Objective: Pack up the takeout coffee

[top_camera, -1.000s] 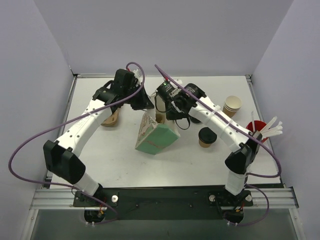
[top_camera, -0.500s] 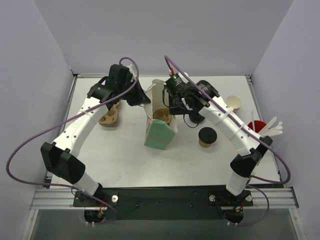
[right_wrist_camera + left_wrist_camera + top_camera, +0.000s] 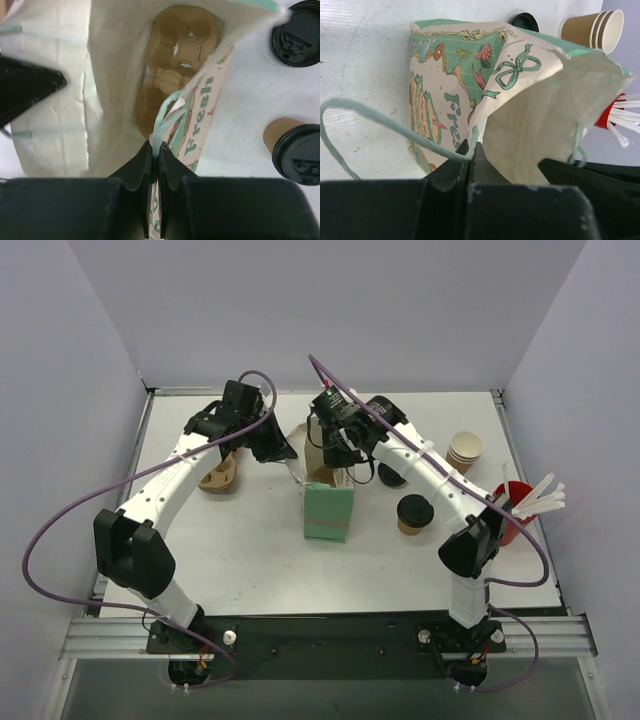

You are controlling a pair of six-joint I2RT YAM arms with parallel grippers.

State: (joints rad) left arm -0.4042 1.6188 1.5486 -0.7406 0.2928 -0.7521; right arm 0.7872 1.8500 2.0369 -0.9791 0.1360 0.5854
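Left gripper and right gripper each clamped on paper bag rim, pulp carrier half-hidden inside, takeout coffee outside, cropped at frame edge

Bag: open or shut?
Open: left claw and right claw hold the bag rims apart; carrier visible inside.

A mint-green paper bag is printed on its cream panels with green lettering, a green ribbon bow, red flowers and yellow scrollwork. Its inside is left plain off-white, and its cord handles are dyed pale green. The moulded-pulp cup carrier is coloured tan. The brown kraft-paper takeout coffee is capped in black. The counter is finished white.
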